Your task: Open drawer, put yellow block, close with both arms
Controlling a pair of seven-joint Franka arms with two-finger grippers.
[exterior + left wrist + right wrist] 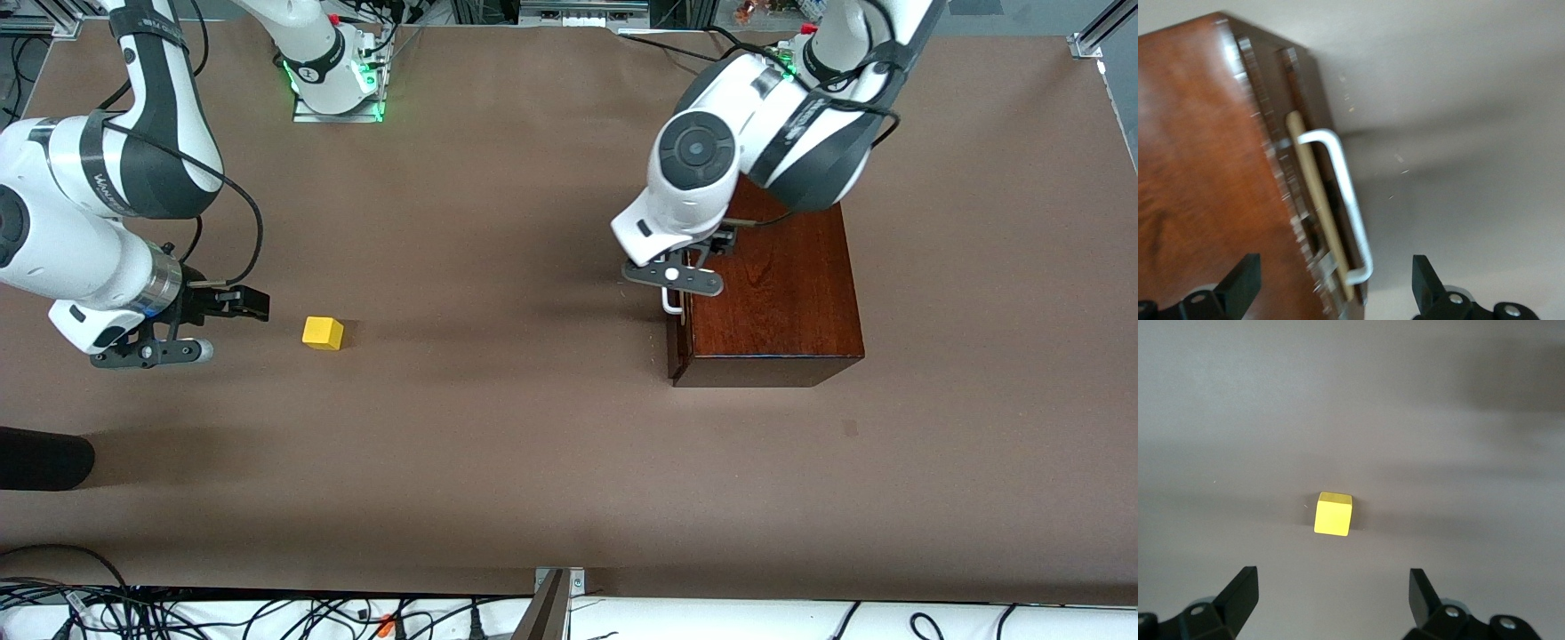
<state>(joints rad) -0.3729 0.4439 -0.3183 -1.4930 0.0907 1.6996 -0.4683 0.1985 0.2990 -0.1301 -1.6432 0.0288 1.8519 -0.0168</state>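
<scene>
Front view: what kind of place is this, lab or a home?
Probably a robotics lab: two white jointed arms bolted to a brown-covered table, loose cables along its edge, aluminium framing at the corner.

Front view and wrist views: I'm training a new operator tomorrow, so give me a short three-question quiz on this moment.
1. True or false: the yellow block lies in the drawer.
2. The left gripper is nearest to: A) the white handle; B) the block.
3. How do the right gripper fingers stand?

Key: 1 false, it lies on the table. 2 A. 3 Open, holding nothing.
</scene>
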